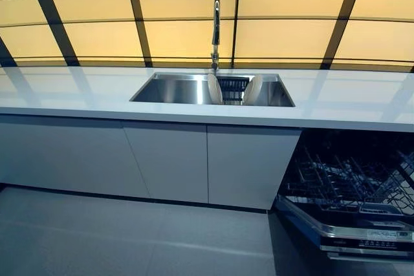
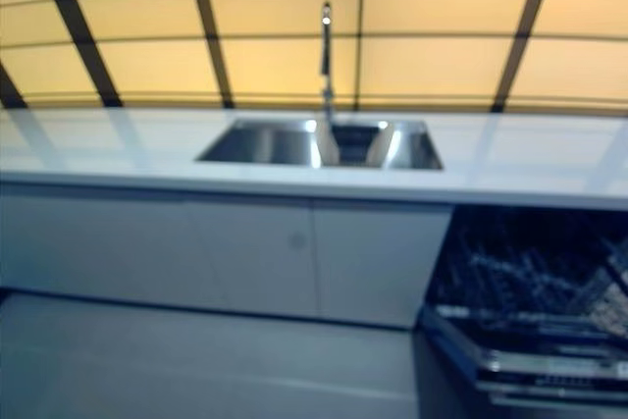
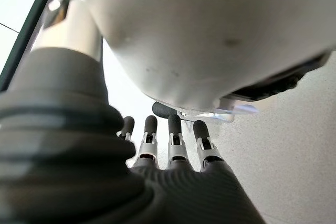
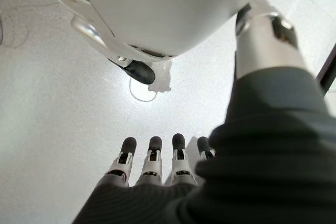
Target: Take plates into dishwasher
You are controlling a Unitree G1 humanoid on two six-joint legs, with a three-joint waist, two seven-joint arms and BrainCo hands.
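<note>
Two white plates stand on edge in a dark rack inside the steel sink [image 1: 169,90]: one plate [image 1: 214,88] on the left, the other plate [image 1: 252,89] on the right. The dishwasher [image 1: 352,192] under the counter at the right stands with its door down and its wire rack pulled out. Neither hand shows in the eye views. My left hand [image 3: 168,150] hangs over the floor with straight fingers and holds nothing. My right hand [image 4: 152,163] hangs the same way, fingers straight and empty.
A tall tap [image 1: 215,30] rises behind the sink. The white counter [image 1: 77,92] runs the full width above white cabinet doors [image 1: 171,159]. Grey floor [image 1: 116,237] lies in front of the cabinets.
</note>
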